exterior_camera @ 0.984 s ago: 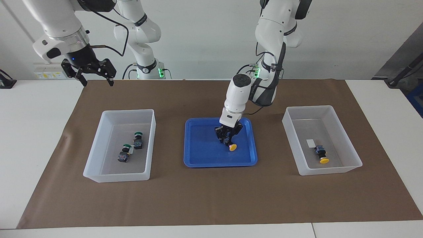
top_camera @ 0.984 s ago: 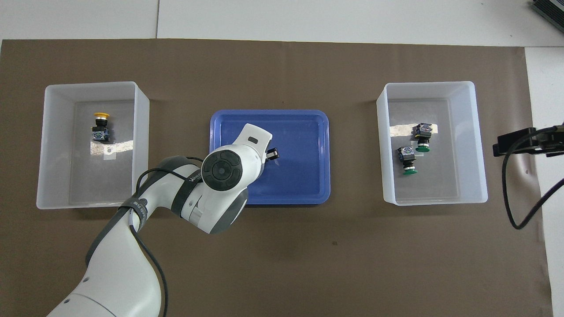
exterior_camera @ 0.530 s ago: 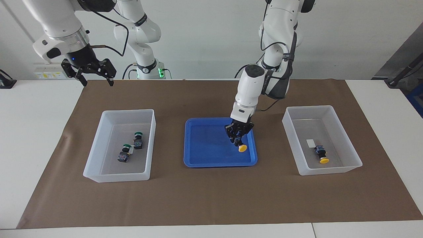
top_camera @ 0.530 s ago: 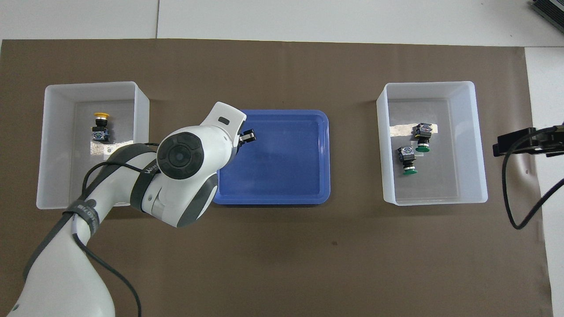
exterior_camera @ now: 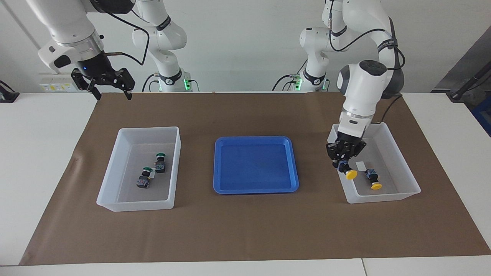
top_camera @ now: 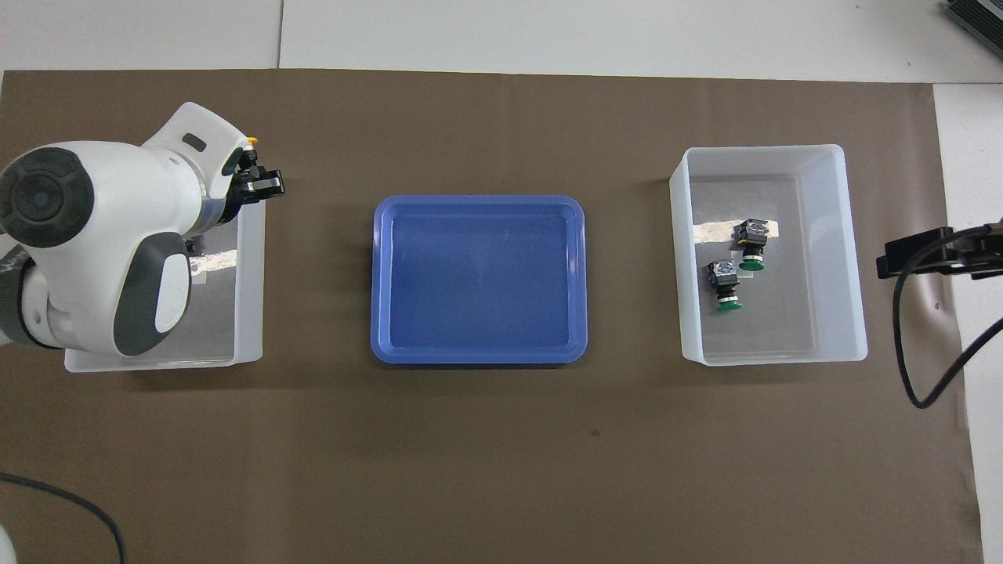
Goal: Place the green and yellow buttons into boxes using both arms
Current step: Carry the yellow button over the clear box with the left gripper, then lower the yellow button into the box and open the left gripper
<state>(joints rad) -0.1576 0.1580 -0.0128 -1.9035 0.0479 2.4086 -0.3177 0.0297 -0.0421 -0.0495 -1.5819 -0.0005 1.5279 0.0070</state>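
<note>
My left gripper (exterior_camera: 342, 163) is shut on a yellow button (exterior_camera: 351, 174), whose cap points down and away from the robots. It hangs over the box (exterior_camera: 383, 197) at the left arm's end, just inside the wall beside the blue tray. A second yellow button (exterior_camera: 374, 180) lies on that box's floor. In the overhead view the left arm hides most of this box (top_camera: 249, 313). Two green buttons (exterior_camera: 160, 161) (exterior_camera: 144, 178) lie in the other box (exterior_camera: 149, 129). My right gripper (exterior_camera: 113, 95) waits open and raised, over the table's edge at the right arm's end.
A shallow blue tray (exterior_camera: 255, 165) with nothing in it lies between the two boxes on the brown mat (exterior_camera: 245, 230). The right arm's black cable (top_camera: 909, 368) hangs over the mat's edge.
The left gripper has carried the yellow button from over the blue tray to over the box at the left arm's end. The right arm has not moved.
</note>
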